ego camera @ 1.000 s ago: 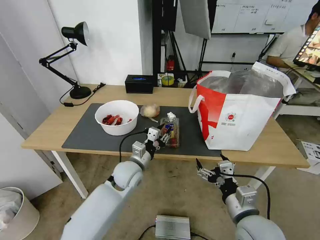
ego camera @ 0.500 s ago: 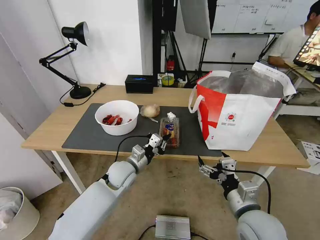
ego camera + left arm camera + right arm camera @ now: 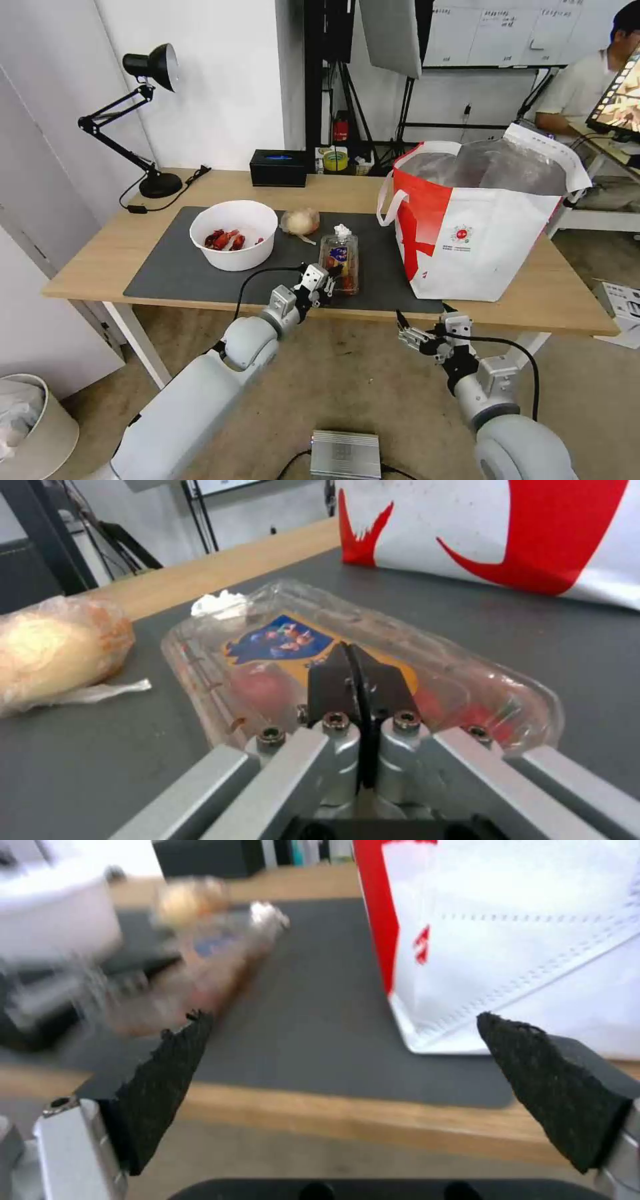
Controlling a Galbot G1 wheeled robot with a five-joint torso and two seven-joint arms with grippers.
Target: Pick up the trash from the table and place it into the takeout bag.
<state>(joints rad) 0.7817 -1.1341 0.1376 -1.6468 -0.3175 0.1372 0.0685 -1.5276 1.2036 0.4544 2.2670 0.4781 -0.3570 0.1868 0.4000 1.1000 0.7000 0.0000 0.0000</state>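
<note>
Forward again, the clenched left gripper (image 3: pixel 331 275) meets the clamshell tray (image 3: pixel 339 263) near the bench's (image 3: pixel 93 267) front edge; right gripper (image 3: pixel 421 327) released.

White walls (image 3: pixel 220 80), brown floor (image 3: pixel 360 387), black desk lamp (image 3: pixel 143 100), grey bin (image 3: pixel 30 427).

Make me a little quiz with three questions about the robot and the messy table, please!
1. True or false: the left gripper has its fingers pressed together at the near end of the clear clamshell tray.
2. What sits inside the white bowl? A) red shellfish scraps B) a tissue ball C) nothing
3. Fill in: the right gripper waits, fingers spread, in front of the table, short of the ____ bag.

Key
1. True; the left wrist view shows the fingers together over the tray.
2. A
3. takeout; the takeout bag stands on the table's right side.
</note>
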